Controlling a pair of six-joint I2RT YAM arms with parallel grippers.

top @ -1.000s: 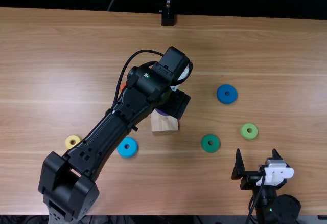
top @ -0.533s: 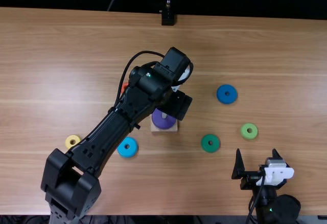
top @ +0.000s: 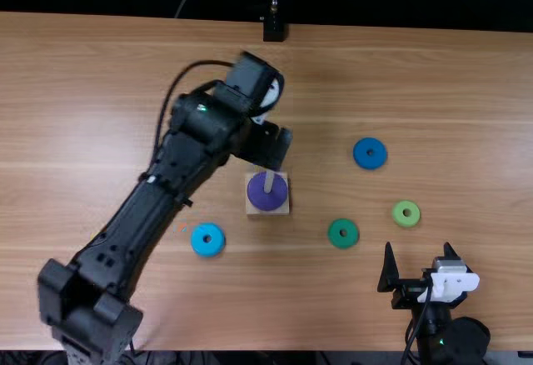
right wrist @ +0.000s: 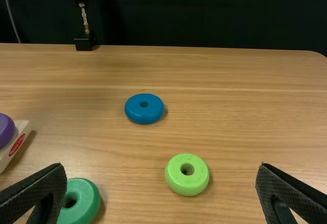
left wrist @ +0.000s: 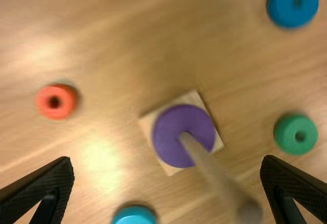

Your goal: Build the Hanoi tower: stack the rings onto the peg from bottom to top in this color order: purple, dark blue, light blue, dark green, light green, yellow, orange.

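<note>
Orange ring (left wrist: 54,102): flat on the table (top: 466,90), apart from the other rings. Light blue ring (top: 207,239): flat, near the wooden base (top: 284,211) on its left and toward the near edge. The base bears an upright peg (top: 269,182); the purple ring (top: 260,198) lies threaded around it, flat against the base. Left gripper (top: 275,150): raised above the table, slightly beyond the base, its fingers spread wide with nothing pinched. Dark green ring (top: 333,233): flat, right of the base and nearer the near edge. Dark blue ring (top: 370,142): farther right and farther out. Light green ring (top: 399,213): flat, just beyond the right gripper (top: 419,248), whose fingers stand wide apart and empty near the near edge.
</note>
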